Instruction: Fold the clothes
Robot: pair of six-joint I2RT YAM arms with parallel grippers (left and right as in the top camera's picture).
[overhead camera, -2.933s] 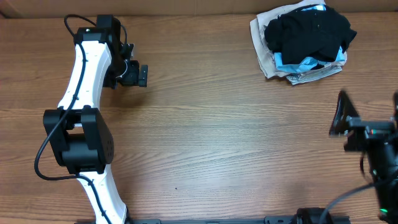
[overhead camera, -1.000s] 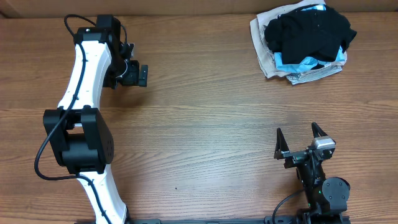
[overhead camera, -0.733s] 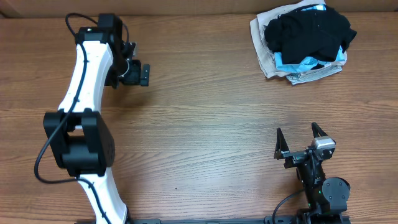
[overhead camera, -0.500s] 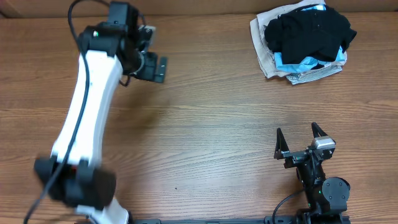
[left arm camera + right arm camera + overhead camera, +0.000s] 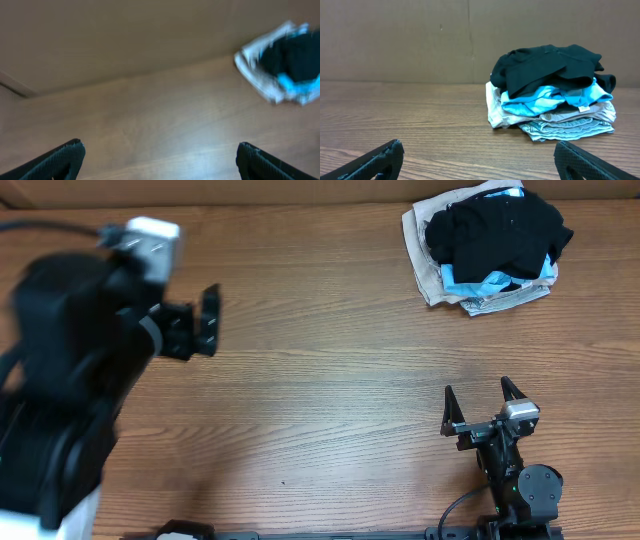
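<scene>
At the near edge of the counter (image 5: 330, 380), on the right side, the right gripper (image 5: 476, 388) sits low with its tips aimed toward the far edge. Its fingers (image 5: 380, 160) stand wide apart with nothing between them, and the right wrist view shows only bare wood in the gap. Farther in, over the left side, the left gripper (image 5: 205, 325) is raised above the wood. The left arm fills that corner of the overhead view as a large dark smear, too blurred for detail. Its fingers (image 5: 55, 161) are also spread wide and hold nothing, with open wood between them in the left wrist view. Well beyond both, at the far right corner, lies a heap of garments (image 5: 480, 305). The black shirt (image 5: 495, 225) is crumpled on top of that heap, unfolded and well apart from either gripper. Under it a light blue garment (image 5: 490, 282) pokes out on the near side, and a pale garment (image 5: 425, 250) spreads along the left edge. Behind the heap rises a plain brown wall (image 5: 395, 40).
</scene>
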